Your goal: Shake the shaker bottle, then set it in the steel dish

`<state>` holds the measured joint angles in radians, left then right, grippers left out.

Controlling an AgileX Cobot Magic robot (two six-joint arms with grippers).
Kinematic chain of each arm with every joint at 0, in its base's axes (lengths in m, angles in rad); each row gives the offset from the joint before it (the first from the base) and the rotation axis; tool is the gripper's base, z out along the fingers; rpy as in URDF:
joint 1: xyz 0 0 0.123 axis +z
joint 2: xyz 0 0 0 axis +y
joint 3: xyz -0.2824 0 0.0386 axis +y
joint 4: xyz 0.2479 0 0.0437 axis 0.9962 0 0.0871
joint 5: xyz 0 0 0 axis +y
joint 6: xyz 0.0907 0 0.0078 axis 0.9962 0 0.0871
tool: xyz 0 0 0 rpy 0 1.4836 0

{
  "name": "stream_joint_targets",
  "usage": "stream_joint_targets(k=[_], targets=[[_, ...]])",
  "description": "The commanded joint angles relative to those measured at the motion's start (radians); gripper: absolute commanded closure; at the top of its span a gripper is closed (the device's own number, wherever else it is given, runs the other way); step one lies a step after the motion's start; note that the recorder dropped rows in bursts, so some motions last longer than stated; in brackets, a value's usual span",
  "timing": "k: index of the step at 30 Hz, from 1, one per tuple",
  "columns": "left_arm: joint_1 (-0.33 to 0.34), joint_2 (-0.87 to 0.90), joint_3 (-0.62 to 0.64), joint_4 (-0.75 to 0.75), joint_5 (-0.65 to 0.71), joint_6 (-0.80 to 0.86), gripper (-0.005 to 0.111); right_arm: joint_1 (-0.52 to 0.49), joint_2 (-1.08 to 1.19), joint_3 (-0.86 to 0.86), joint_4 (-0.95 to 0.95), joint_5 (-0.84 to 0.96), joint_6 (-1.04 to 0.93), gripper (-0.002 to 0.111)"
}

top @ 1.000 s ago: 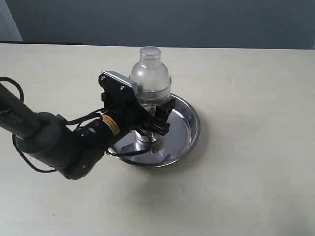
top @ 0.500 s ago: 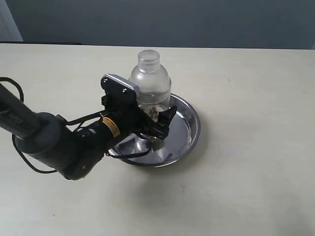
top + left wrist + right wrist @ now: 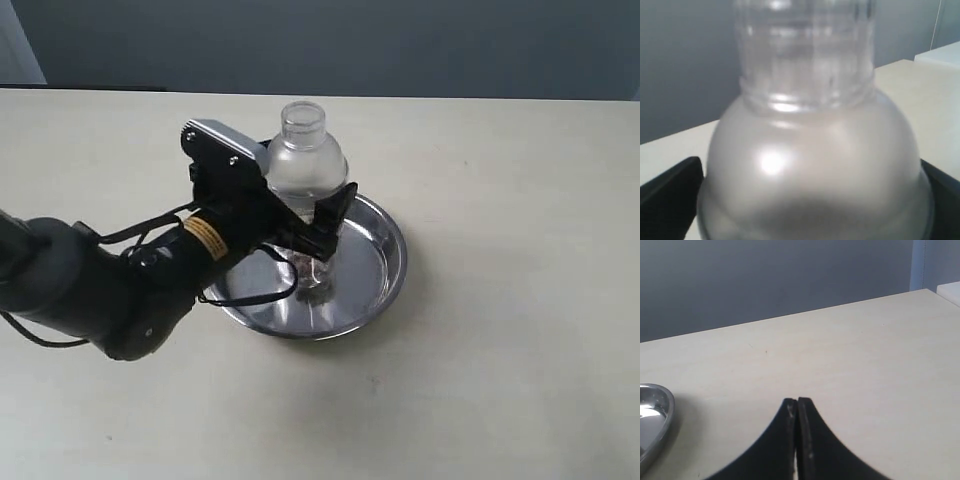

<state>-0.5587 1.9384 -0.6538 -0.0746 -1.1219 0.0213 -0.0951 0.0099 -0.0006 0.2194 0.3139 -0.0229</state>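
Although the wrist housing (image 3: pixel 222 160) hides one finger in the exterior view, the left gripper (image 3: pixel 303 238) is seen open around the shaker bottle (image 3: pixel 305 165). Its one visible finger (image 3: pixel 336 215) lies at the bottle's right side. The bottle stands upright inside the steel dish (image 3: pixel 392 262), near its centre. Reddish-brown pellets (image 3: pixel 306 262) show low in the clear body, but whether the base rests on the pan bottom cannot be made out past the gripper and the glare. Only the left wrist view shows both black fingers (image 3: pixel 670 192) flanking the bottle below its domed shoulder, with the cap (image 3: pixel 805 30) cut off at the frame edge. The right gripper (image 3: pixel 797 440) lies outside the exterior view and appears only on its own camera. Its jaws are pressed together, holding nothing, over the table (image 3: pixel 865 365) near the dish's rim.
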Motion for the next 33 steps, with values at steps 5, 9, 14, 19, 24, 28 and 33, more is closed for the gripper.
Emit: stream_joint_targets(k=[5,9,14,19,24,28,33], targets=[[0.000,-0.129,0.005,-0.001,-0.022,0.050,0.001,-0.004,-0.005,0.001,-0.002,-0.007,-0.003,0.109],[0.000,-0.244,0.005,-0.005,0.023,0.097,0.002,-0.004,-0.005,0.001,-0.002,-0.007,-0.003,0.109],[0.000,-0.473,0.005,-0.055,0.345,0.294,0.018,-0.004,-0.005,0.001,-0.002,-0.007,-0.003,0.109],[0.000,-0.655,0.005,-0.115,0.584,0.313,0.060,-0.004,-0.005,0.001,-0.002,-0.007,-0.003,0.109],[0.006,-0.769,0.005,-0.283,0.708,0.507,0.103,-0.004,-0.005,0.001,-0.002,-0.007,-0.003,0.109],[0.015,-0.874,0.005,-0.456,0.799,0.694,0.106,-0.004,-0.005,0.001,-0.002,-0.007,-0.003,0.109],[0.020,-1.014,0.005,-0.500,0.834,0.723,0.106,-0.004,-0.005,0.001,-0.002,-0.007,-0.003,0.109]])
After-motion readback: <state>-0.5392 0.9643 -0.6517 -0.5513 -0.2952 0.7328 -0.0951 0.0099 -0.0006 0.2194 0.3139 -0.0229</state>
